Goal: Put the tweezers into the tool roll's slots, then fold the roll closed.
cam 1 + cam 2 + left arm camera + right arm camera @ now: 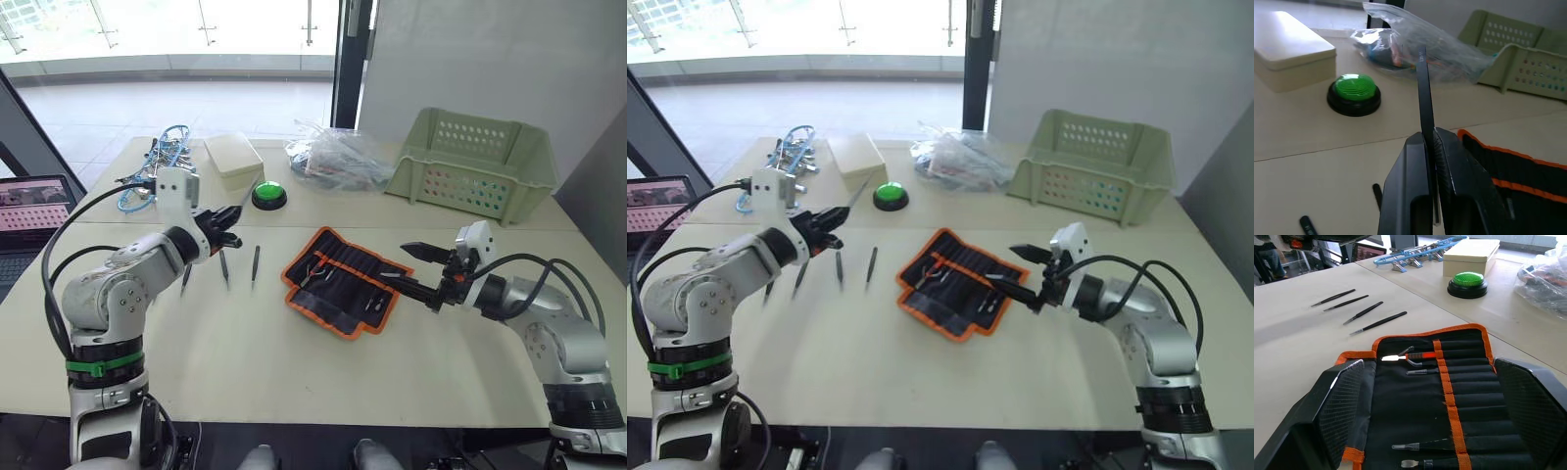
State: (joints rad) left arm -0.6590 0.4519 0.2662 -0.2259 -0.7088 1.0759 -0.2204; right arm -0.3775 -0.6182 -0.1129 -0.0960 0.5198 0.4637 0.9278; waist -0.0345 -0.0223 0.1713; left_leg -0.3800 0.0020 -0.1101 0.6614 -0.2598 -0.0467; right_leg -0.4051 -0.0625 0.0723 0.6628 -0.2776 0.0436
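Left gripper point(1426, 142): its two black fingers are pinching one slim black pointed metal tweezer point(1423, 93), which is sticking up from between the fingertips, above the beige table point(294, 362).
Other tweezers point(1359, 308): four are lying in a loose row on the table, between the left arm and the roll.
Tool roll point(341, 279): the flat black fabric pouch with orange edging is lying unfolded mid-table, an orange band crossing it.
Slots point(1469, 387): the narrow stitched pockets are holding a few small tools, one red-handled.
Right gripper point(419, 268): its fingers are spread wide and grasping nothing, hovering at the roll's right edge.
Green round button point(268, 194): sitting well behind the roll.
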